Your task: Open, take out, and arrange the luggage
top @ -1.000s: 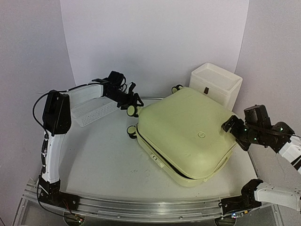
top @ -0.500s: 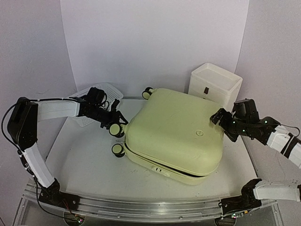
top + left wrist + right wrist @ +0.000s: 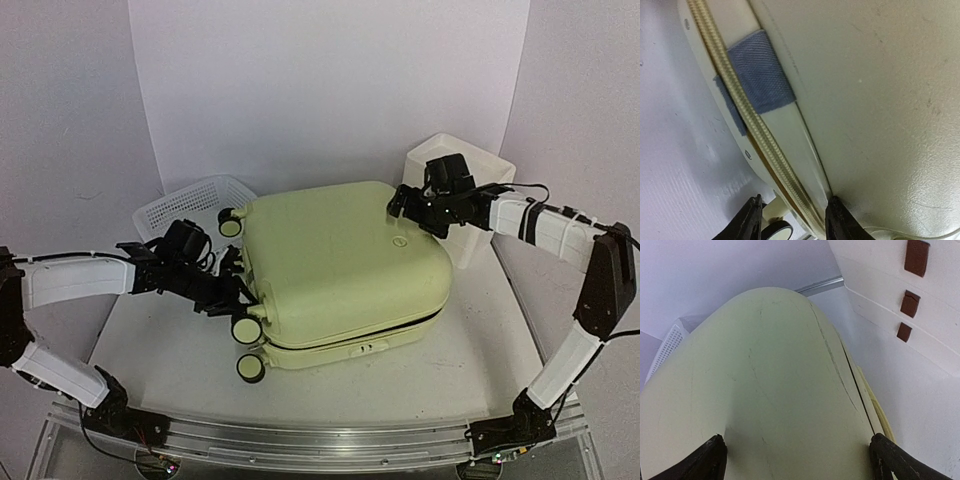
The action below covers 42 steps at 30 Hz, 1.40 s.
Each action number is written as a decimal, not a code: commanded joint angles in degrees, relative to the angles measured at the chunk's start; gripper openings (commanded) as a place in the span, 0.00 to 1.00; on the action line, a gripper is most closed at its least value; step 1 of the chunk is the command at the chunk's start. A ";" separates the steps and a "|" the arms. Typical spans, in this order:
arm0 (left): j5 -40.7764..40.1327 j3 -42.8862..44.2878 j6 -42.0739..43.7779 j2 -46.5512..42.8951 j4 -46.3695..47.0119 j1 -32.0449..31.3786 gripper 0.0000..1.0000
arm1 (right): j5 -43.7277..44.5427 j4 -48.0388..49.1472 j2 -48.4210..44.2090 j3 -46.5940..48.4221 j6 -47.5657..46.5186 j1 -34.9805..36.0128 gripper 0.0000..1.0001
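Note:
The luggage (image 3: 340, 260) is a pale yellow-green hard-shell suitcase lying flat and closed in the middle of the table, its cream-and-black wheels (image 3: 247, 330) pointing left. My left gripper (image 3: 232, 285) is at the suitcase's left side between the wheels. In the left wrist view it (image 3: 794, 204) is partly closed, its jaws straddling the zipper rim (image 3: 765, 145), with a blue tab (image 3: 757, 75) further along. My right gripper (image 3: 405, 205) is at the far right corner of the lid. In the right wrist view it (image 3: 796, 440) is spread wide over the shell (image 3: 775, 380).
A white mesh basket (image 3: 190, 205) stands at the back left behind the left arm. A white three-drawer box (image 3: 480, 175) stands at the back right, close to the suitcase and the right arm; its brown handles (image 3: 916, 257) show in the right wrist view.
The suitcase has turned and slid left, its wheels now at the near left. My left gripper came nearer with it; my right gripper swung to the far corner by the white box.

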 commanded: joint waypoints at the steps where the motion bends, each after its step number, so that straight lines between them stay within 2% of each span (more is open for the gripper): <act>1: -0.81 1.37 -2.86 0.07 3.67 -11.01 0.44 | -0.93 -6.43 -1.30 5.95 -9.08 4.82 0.98; 6: -6.22 3.37 -2.90 0.39 3.91 -17.55 0.44 | 12.51 -18.79 -4.89 9.25 -14.47 4.82 0.98; 9: -9.15 4.03 -1.52 1.69 3.96 -20.99 0.45 | 14.70 -23.47 -8.06 9.33 -15.46 4.82 0.98; 15: -14.88 3.50 1.50 1.38 4.86 -23.51 0.45 | 6.32 -23.99 -15.66 4.66 -16.41 4.90 0.98; 22: -26.40 -3.77 5.92 -11.49 8.22 -24.90 0.48 | -3.43 -21.99 -19.64 0.37 -18.66 5.80 0.98; 26: -29.46 -9.88 8.21 -20.27 9.53 -25.02 0.48 | -8.58 -19.30 -20.49 -2.11 -18.81 7.03 0.98; 31: -31.76 -17.54 10.92 -28.51 11.24 -25.02 0.46 | -6.09 -20.14 -19.02 -2.38 -16.87 12.35 0.96; 35: -33.19 -21.74 12.03 -30.75 13.91 -25.02 0.46 | -4.81 -20.24 -18.89 -3.39 -13.86 16.08 0.96; 42: -29.67 -31.37 16.75 -29.76 31.57 -26.45 0.44 | -3.66 -19.20 -20.46 -5.96 -11.00 18.35 0.96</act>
